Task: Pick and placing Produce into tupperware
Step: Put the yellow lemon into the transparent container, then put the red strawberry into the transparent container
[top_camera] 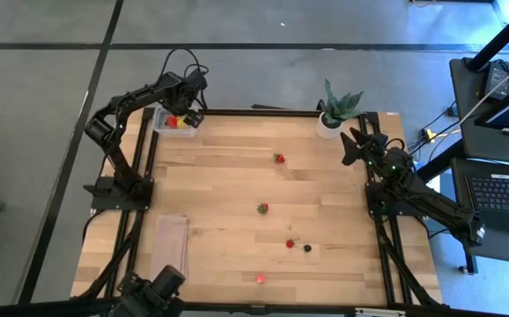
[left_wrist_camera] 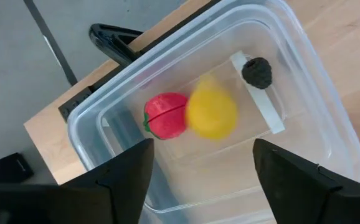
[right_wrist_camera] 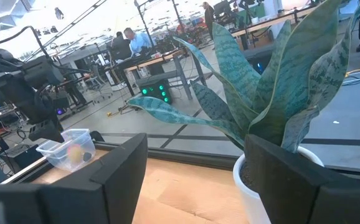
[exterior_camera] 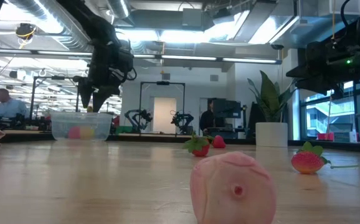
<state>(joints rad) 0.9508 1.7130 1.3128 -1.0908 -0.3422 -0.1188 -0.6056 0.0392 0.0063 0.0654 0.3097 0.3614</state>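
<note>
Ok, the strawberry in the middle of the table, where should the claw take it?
Grip the strawberry across its red body, coming straight down from above. It lies on its side on the bare table with its green leaves sticking out one end, so close across the round middle rather than the leaves. Nothing stands close beside it.

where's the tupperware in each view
high view: tupperware at the table's far left corner, under the left gripper.
low view: left of centre, below that gripper.
left wrist view: fills the frame, fruit inside.
right wrist view: small, lower left.
shared landmark: the yellow piece inside.
</note>
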